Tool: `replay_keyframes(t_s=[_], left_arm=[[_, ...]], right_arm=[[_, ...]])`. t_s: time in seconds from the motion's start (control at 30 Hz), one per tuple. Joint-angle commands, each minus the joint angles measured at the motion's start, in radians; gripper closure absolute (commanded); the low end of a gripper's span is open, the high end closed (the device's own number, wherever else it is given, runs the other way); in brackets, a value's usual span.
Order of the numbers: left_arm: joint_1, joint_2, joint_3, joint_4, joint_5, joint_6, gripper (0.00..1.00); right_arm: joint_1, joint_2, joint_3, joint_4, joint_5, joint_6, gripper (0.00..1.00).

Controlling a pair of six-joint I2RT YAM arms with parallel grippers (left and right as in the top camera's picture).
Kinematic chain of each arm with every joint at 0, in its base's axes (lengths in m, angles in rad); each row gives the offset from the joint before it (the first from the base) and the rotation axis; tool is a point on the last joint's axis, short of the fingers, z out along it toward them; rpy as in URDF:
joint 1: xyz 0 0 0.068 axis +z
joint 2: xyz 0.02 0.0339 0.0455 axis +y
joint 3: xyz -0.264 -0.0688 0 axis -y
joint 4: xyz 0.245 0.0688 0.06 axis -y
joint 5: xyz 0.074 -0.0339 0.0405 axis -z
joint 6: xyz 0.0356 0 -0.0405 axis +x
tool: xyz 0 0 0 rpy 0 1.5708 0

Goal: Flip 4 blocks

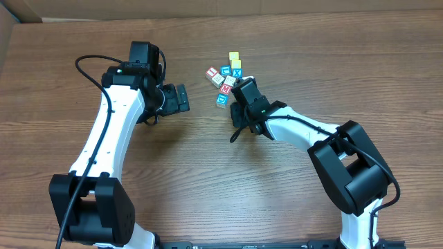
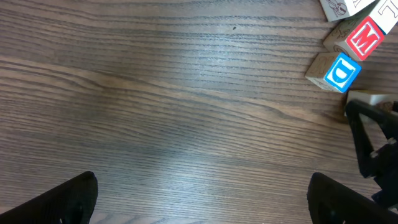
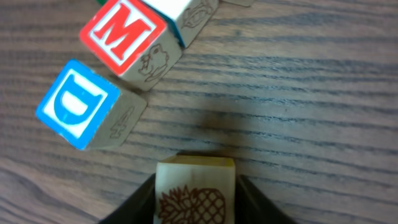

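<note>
A small cluster of alphabet blocks lies at the table's far middle. It includes a red M block and a blue D block. My right gripper sits at the cluster's near right edge. Its black fingers press both sides of a pale block with a brown pineapple print. My left gripper hovers wide open over bare wood left of the cluster, with nothing between its fingers.
Two plain yellow cubes sit at the cluster's far side, beside more lettered blocks. In the left wrist view the right gripper's black body fills the right edge. Bare wood tabletop surrounds the cluster.
</note>
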Motion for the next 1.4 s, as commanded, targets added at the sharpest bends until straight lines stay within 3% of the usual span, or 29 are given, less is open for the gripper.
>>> replay_keyframes(t_s=[0.0, 0.07, 0.27, 0.43, 0.6, 0.73, 0.9, 1.0, 1.17, 1.37], left_arm=[[0.005, 0.011, 0.02, 0.001, -0.014, -0.017, 0.0], [0.005, 0.011, 0.02, 0.001, -0.014, -0.017, 0.0], [0.005, 0.011, 0.02, 0.001, -0.014, -0.017, 0.0], [0.005, 0.011, 0.02, 0.001, -0.014, -0.017, 0.0], [0.005, 0.011, 0.02, 0.001, -0.014, -0.017, 0.0], [0.005, 0.011, 0.02, 0.001, -0.014, -0.017, 0.0], [0.005, 0.011, 0.02, 0.001, -0.014, -0.017, 0.0], [0.005, 0.011, 0.02, 0.001, -0.014, -0.017, 0.0], [0.005, 0.011, 0.02, 0.001, -0.014, -0.017, 0.0], [0.005, 0.011, 0.02, 0.002, -0.014, -0.017, 0.0]], right_arm=[[0.0, -0.044, 0.055, -0.021, 0.025, 0.003, 0.69], [0.003, -0.096, 0.073, -0.068, 0.025, 0.006, 0.76], [0.032, -0.322, 0.08, -0.271, 0.018, 0.039, 0.76], [0.063, -0.483, 0.079, -0.567, 0.01, 0.198, 0.76], [0.063, -0.491, 0.053, -0.762, 0.005, 0.373, 0.76], [0.064, -0.488, -0.063, -0.686, -0.074, 0.397, 0.76], [0.064, -0.488, -0.229, -0.455, -0.066, 0.425, 0.76], [0.064, -0.488, -0.303, -0.348, -0.066, 0.368, 0.74], [0.064, -0.487, -0.33, -0.37, -0.066, 0.312, 0.65], [0.064, -0.487, -0.33, -0.318, -0.091, 0.312, 0.65]])
